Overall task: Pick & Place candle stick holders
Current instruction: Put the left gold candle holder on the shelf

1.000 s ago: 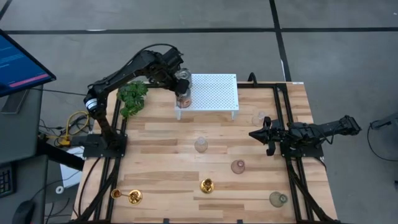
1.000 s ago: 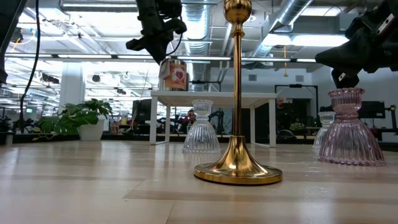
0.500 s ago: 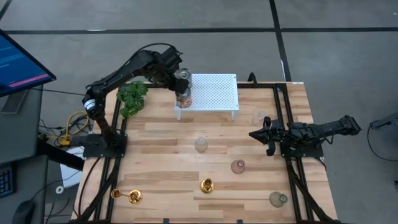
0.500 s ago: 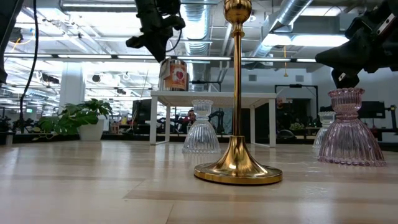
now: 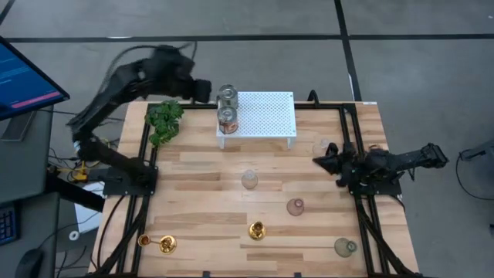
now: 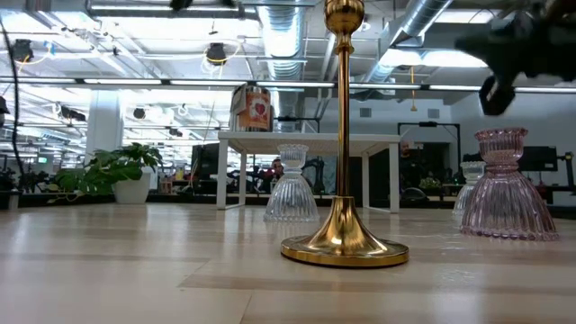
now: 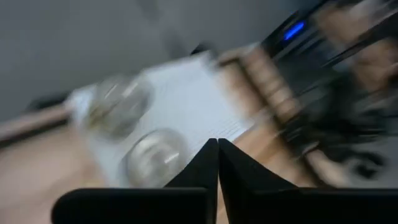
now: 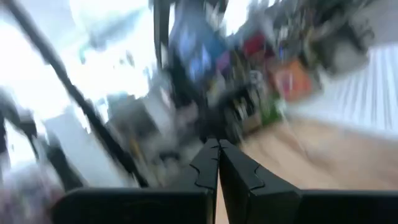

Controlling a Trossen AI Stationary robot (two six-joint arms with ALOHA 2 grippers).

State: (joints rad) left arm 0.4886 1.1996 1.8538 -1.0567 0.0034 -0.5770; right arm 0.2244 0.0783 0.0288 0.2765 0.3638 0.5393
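A tall gold candle stick holder (image 5: 256,229) stands on its round base (image 6: 344,249) near the table's front middle. Another gold holder sits at the front left corner. My left gripper (image 5: 202,89) is shut and empty, in the air off the far left, beside two tin cans (image 5: 227,106) on a white perforated stand (image 5: 266,113). Its fingertips meet in the left wrist view (image 7: 217,144). My right gripper (image 5: 320,161) is shut and empty above the table's right side, as the right wrist view (image 8: 217,146) shows.
A green plant (image 5: 164,120) lies at the far left. Tinted and clear glass vases stand mid-table (image 5: 249,180), right of middle (image 5: 295,206), front right (image 5: 345,247) and by the right arm (image 5: 326,144). A clear glass vase stands between the stand and the gold holders.
My left gripper has swung fast up and toward the table's far left, away from the cans on the stand and out of the low view; the cans stay upright in place. My right gripper has risen a little.
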